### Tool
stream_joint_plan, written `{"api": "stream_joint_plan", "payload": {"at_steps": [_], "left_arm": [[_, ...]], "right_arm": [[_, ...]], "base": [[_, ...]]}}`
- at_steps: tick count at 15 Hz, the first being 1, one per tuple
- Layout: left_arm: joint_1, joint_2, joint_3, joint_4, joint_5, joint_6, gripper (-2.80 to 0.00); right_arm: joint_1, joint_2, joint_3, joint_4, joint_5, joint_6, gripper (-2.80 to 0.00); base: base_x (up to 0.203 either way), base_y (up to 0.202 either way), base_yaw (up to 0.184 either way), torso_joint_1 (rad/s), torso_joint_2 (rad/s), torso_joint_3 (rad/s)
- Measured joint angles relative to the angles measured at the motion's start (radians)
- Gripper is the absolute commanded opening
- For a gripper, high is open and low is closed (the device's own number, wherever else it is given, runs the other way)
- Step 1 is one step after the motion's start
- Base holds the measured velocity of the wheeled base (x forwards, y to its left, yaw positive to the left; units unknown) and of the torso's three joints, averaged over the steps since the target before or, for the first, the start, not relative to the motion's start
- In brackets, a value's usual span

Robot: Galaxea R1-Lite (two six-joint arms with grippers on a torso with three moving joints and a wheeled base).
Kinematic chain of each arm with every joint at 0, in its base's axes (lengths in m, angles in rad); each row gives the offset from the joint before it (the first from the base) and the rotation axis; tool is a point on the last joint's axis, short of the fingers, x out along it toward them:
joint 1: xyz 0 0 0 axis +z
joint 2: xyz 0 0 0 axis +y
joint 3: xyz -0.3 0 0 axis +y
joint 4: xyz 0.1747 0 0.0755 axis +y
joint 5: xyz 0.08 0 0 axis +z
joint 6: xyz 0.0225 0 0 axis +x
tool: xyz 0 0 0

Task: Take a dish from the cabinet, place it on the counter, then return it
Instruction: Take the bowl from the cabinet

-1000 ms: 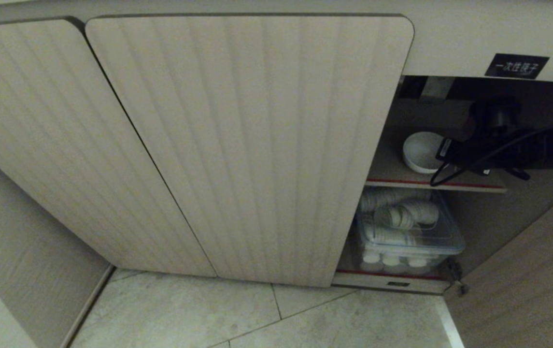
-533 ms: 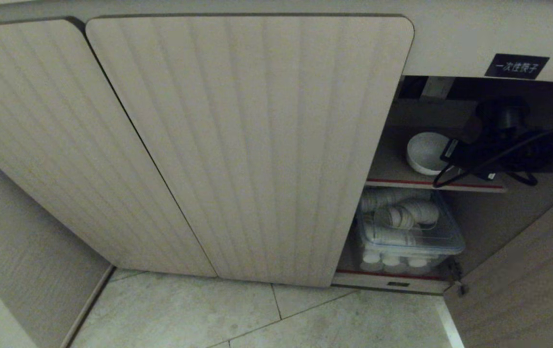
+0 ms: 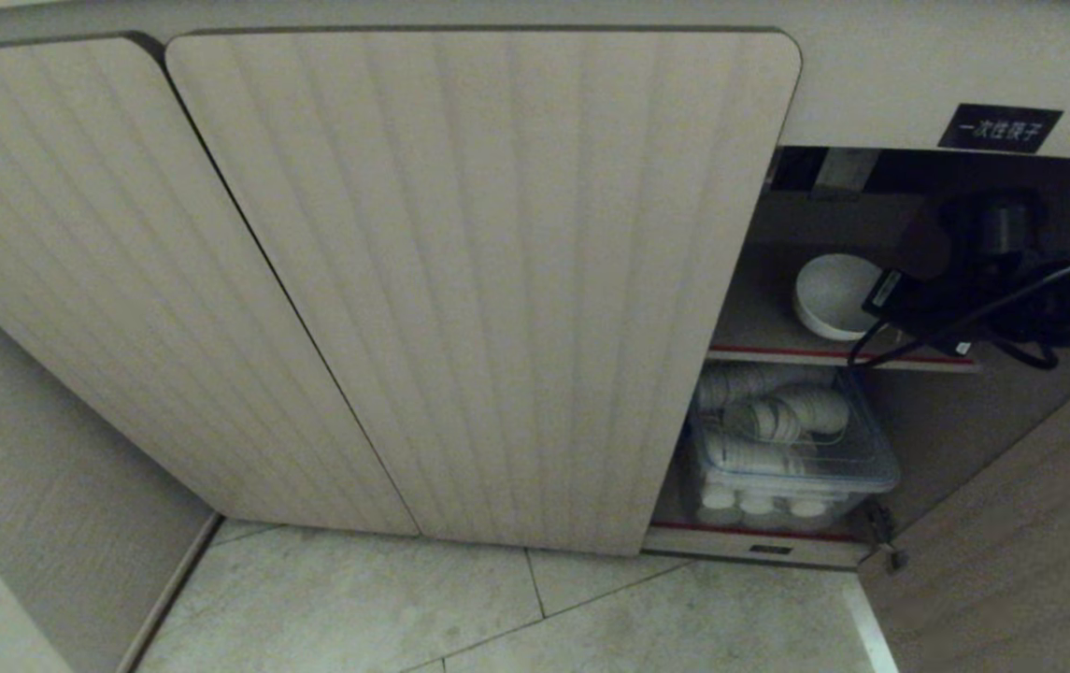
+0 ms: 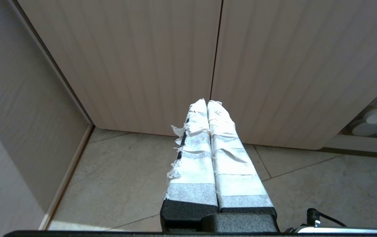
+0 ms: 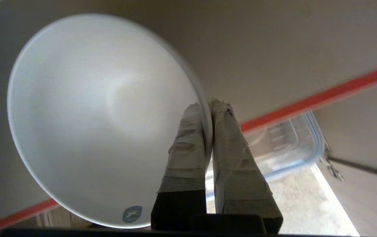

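The left gripper point(image 4: 208, 105) hangs parked over the floor tiles point(image 4: 125, 184), jaws together. Farther in, inside the cabinet point(image 3: 478, 280), the right gripper point(image 5: 208, 105) has its jaws clamped on the white bowl point(image 5: 102, 118) rim, tilting it above the red-edged shelf point(image 3: 759, 322), likely for carrying out.

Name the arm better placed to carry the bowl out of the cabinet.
Right. The right gripper already has its fingers pinched on the bowl's rim over the red-edged shelf; the left gripper faces the shut doors.

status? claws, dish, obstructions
Right claw shut on dish rim, over cabinet shelf. Left claw shut, idle near floor. Nothing blocking.
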Motion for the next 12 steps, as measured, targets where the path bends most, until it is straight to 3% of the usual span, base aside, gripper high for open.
{"api": "stream_joint_plan", "payload": {"at_steps": [12], "left_arm": [[0.0,0.0,0.0,0.0,0.0,0.0,-2.8]], "right_arm": [[0.002,-0.156,0.233,-0.058,0.001,0.009,-2.8]], "base": [[0.0,0.0,0.0,0.0,0.0,0.0]]}}
